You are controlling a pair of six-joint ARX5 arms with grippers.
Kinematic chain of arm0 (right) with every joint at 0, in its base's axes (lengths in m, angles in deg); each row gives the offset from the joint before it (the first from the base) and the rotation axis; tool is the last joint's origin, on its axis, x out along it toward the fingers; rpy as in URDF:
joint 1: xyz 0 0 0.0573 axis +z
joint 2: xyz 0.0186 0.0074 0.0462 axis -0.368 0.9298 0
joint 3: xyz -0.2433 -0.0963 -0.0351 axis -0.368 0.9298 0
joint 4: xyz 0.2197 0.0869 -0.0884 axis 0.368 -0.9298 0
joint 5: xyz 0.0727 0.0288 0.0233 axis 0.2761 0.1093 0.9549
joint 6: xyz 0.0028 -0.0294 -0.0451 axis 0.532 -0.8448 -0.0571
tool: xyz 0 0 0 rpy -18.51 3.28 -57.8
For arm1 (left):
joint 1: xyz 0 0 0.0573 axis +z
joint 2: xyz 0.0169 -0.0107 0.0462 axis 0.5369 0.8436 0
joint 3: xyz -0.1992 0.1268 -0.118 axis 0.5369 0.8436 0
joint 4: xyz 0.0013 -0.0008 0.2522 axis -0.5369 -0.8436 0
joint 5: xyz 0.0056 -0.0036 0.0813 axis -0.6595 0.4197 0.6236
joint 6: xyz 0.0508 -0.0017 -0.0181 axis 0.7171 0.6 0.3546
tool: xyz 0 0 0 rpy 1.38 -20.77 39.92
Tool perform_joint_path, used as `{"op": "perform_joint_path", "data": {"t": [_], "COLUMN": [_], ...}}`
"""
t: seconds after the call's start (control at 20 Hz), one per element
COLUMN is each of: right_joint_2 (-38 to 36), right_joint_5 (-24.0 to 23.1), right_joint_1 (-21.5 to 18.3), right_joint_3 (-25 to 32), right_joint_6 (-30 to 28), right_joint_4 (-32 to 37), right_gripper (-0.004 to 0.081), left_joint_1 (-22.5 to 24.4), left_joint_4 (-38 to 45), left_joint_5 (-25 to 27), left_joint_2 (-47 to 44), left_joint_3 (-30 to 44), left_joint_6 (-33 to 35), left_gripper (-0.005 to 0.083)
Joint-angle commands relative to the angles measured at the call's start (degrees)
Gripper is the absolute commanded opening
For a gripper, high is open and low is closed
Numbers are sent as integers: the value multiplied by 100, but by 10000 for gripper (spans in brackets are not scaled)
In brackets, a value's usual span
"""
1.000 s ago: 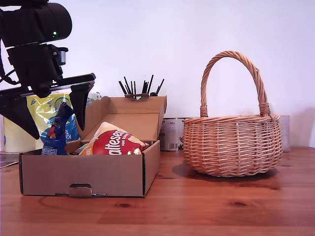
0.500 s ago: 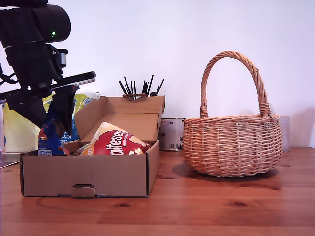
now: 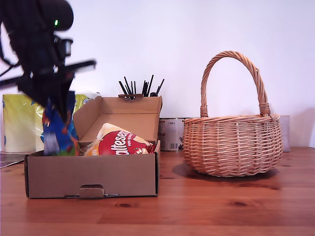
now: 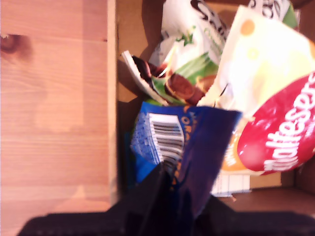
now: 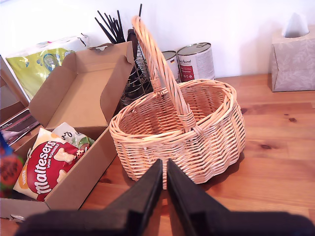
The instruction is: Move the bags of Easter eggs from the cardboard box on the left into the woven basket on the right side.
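My first gripper [image 3: 55,101]: clamped on dark blue bag [image 3: 56,129], hanging over cardboard box [image 3: 93,174]. My second gripper [image 5: 164,172]: jaws together, w/ nothing between, near woven basket [image 5: 177,132].

1. The room is bright, and the light is soft and even.
2. In the exterior view my first arm [image 3: 42,54] and the blue bag [image 3: 58,129] are smeared with blur.
3. The basket [image 3: 232,145] looks sharp and drops a dark shadow on the table [image 3: 221,206].
4. My first wrist view is soft and washed out, with white glare on the Maltesers bag [image 4: 275,113].
5. My second wrist view is clear, but my second gripper [image 5: 164,194] is dark and fuzzy up close.
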Motion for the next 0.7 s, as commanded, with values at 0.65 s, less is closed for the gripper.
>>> {"op": "perform_joint_path", "data": {"t": [0.65], "right_joint_2": [2], "right_joint_5": [7], "right_joint_1": [22], "right_joint_3": [-81], "right_joint_6": [4], "right_joint_4": [109], "right_gripper": [-12], "left_joint_1": [17], "left_joint_4": [-186], "left_joint_5": [-1119], "left_joint_2": [0], "left_joint_3": [-1390], "left_joint_6": [361], "left_gripper": [-22]}}
